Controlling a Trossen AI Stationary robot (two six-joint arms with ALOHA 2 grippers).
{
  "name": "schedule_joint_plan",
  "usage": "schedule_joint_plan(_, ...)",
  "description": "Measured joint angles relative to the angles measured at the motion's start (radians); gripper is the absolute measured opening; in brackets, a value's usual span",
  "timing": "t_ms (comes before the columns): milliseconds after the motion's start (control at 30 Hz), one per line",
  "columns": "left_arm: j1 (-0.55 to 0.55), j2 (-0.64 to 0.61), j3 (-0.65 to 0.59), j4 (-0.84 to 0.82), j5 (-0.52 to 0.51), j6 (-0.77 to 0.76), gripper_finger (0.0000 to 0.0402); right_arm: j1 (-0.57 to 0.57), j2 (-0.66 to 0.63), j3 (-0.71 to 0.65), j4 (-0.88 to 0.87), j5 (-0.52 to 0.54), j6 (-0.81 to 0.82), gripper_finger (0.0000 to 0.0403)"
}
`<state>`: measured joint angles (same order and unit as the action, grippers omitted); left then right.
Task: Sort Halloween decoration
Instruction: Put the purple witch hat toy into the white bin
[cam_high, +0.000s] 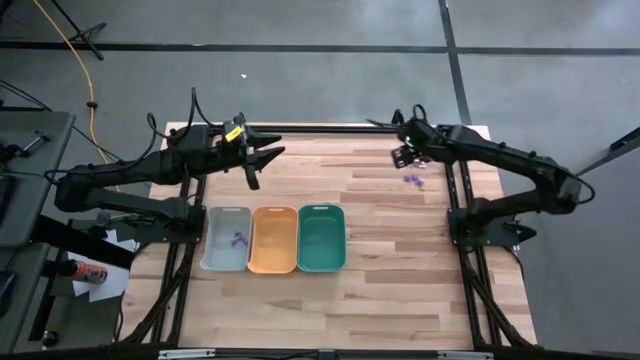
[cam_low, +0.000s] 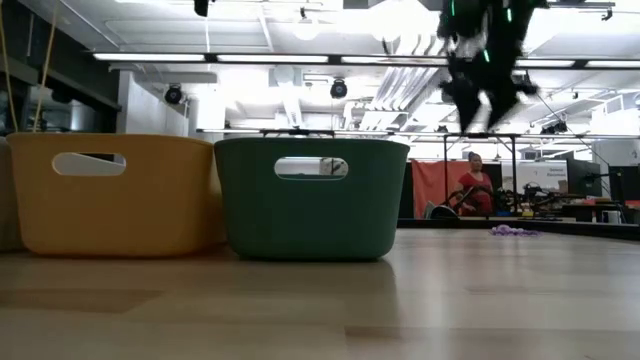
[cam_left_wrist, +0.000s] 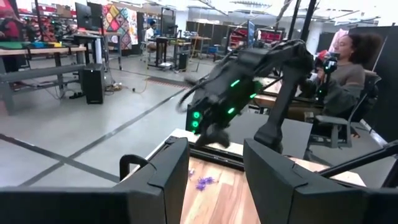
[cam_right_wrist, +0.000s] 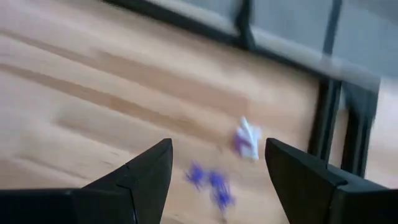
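1. We take the teal tray (cam_high: 321, 238) as our landmark. The loose purple pieces (cam_high: 412, 180) lie on the bare table well off to its right and farther back, near the table's right rail.
2. Our right gripper (cam_high: 405, 152) hangs above the table just behind those pieces, its fingers spread wide with nothing between them. In the right wrist view the purple pieces (cam_right_wrist: 211, 182) and a pale piece (cam_right_wrist: 248, 139) sit ahead in the gap between the fingers, so we judge the next move to be a short drop forward and down.
3. The cluster is small and scattered, so we cannot tell any long axis to line up on.
4. Our left gripper (cam_high: 258, 160) waits behind the trays, to the landmark's left and back, fingers parted and empty. It is much farther from the pieces, so the pick falls to the right arm.
5. A few purple pieces (cam_high: 238, 240) already lie in the grey tray (cam_high: 226, 215), two trays left of the landmark.
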<state>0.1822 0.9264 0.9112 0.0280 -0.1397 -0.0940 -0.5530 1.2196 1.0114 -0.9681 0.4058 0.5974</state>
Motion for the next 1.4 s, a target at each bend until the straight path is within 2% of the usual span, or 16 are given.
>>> schedule_joint_plan(100,0.0,0.0,0.0,0.0,0.0,-0.002,0.0143,-0.137,0.041,-0.059,0.043,-0.096,0.02,0.0252)
schedule_joint_plan(200,0.0,0.0,0.0,0.0,0.0,-0.002,0.0143,-0.25,0.126,-0.047,0.029,-0.149,-0.044,0.0252)
schedule_joint_plan(367,0.0,0.0,0.0,0.0,0.0,-0.008,0.0143,-0.34,0.304,0.037,0.016,-0.234,-0.277,0.0252)
schedule_joint_plan(600,0.0,0.0,0.0,-0.001,-0.02,-0.008,0.0143,-0.358,0.496,0.114,-0.064,-0.242,-0.502,0.0252)
schedule_joint_plan(833,0.0,0.0,0.0,-0.003,-0.058,-0.002,0.0143,-0.357,0.614,0.112,-0.057,-0.242,-0.527,0.0252)
schedule_joint_plan(1067,0.0,0.0,0.0,-0.004,-0.082,0.019,0.0143,-0.357,0.646,0.112,-0.028,-0.207,-0.535,0.0249)
schedule_joint_plan(1200,0.0,0.0,0.0,-0.005,-0.102,0.019,0.0143,-0.357,0.646,0.112,-0.025,-0.207,-0.559,0.0221)
schedule_joint_plan(1400,0.001,0.0,0.0,-0.005,-0.11,0.019,0.0143,-0.357,0.646,0.112,-0.022,-0.204,-0.582,0.0138)
